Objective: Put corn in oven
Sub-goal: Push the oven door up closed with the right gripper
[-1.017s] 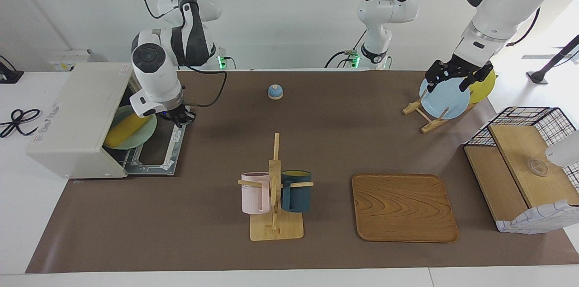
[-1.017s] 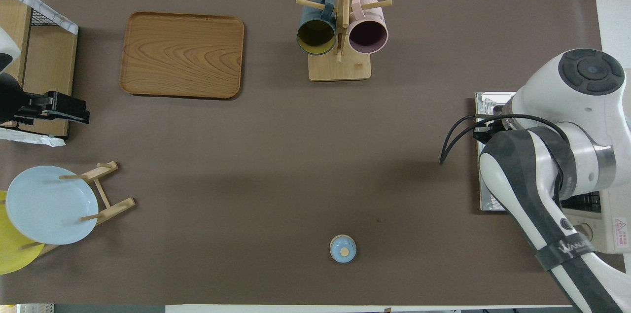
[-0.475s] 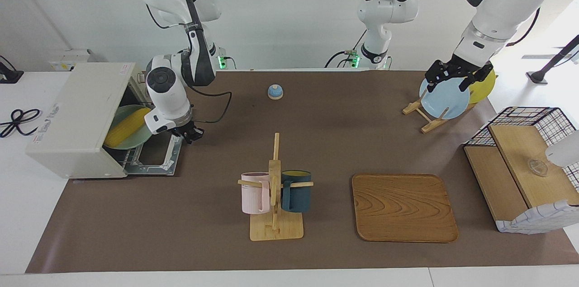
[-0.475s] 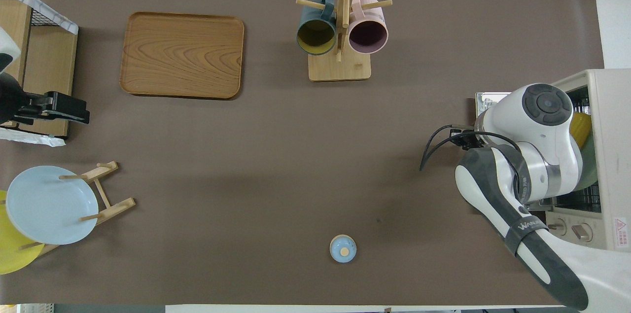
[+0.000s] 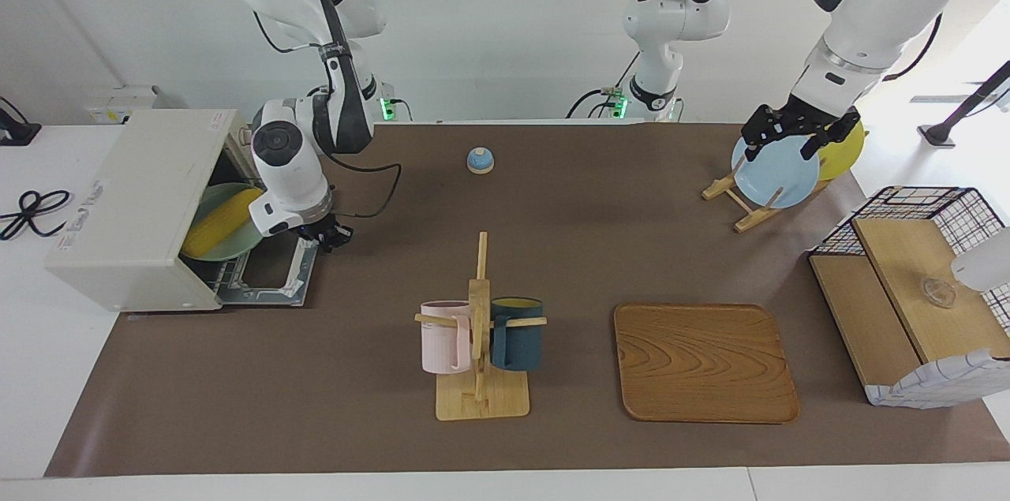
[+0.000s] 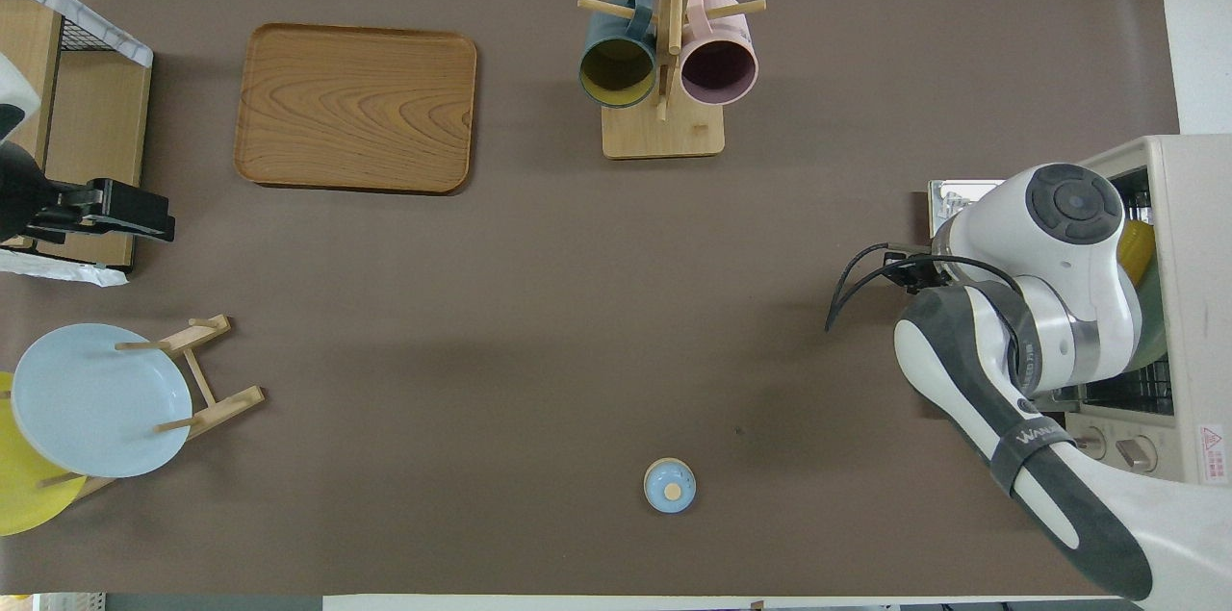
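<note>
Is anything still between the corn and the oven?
No. The corn already lies on a green plate inside the oven, whose door is down. The right gripper is over the door's edge, holding nothing.

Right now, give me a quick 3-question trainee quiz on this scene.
1. True or false: the corn lies on a green plate inside the oven.
2. Which is the oven door? A) shut B) dropped open
3. What is the left gripper over?

Key:
1. True.
2. B. The right gripper is over the door's outer edge and holds nothing.
3. The space beside the blue plate on the wooden rack, at the left arm's end of the table.
</note>
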Robot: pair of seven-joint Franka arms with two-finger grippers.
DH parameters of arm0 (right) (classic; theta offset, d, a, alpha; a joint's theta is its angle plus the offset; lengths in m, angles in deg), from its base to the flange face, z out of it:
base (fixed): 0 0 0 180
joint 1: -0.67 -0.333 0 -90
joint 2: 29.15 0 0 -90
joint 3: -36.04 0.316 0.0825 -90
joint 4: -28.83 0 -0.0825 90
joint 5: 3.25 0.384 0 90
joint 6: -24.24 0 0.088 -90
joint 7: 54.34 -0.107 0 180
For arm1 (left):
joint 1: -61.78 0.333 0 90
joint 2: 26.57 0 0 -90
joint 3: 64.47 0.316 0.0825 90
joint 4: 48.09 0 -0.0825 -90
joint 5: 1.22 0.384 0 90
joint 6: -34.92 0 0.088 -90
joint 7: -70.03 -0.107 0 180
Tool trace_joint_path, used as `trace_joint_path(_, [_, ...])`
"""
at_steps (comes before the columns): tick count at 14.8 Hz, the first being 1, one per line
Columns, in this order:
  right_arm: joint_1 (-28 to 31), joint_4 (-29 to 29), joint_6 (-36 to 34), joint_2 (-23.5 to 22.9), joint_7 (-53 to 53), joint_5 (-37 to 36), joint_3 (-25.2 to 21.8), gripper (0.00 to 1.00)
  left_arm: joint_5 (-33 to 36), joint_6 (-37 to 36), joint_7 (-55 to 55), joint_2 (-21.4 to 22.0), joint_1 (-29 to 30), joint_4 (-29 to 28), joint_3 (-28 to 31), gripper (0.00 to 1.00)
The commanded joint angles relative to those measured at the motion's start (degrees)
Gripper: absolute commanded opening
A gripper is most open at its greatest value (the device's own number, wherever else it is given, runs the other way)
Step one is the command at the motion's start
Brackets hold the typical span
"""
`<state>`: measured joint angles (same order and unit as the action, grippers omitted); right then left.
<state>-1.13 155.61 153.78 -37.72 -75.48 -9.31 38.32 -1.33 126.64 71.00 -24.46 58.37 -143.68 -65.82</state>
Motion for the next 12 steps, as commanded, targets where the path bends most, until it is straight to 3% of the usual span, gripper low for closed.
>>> trace_joint_path(1, [0.74,1.62,0.89,0.84,0.04,0.34,0.36,0.00,1.33,0.57,-0.62,0.79,0.60,-0.48,-0.50,1.00])
trace_joint_path(5, [0.74,1.62,0.11,1.01,-0.04,-0.88,0.18,0.00,1.33,0.57,-0.53,0.70,0.60,-0.48,-0.50,1.00])
trace_joint_path(12, [1.62,0.66,-3.58,1.10,-0.57,-10.45,0.09,0.00,1.25,0.57,-0.62,0.79,0.60,-0.48,-0.50,1.00])
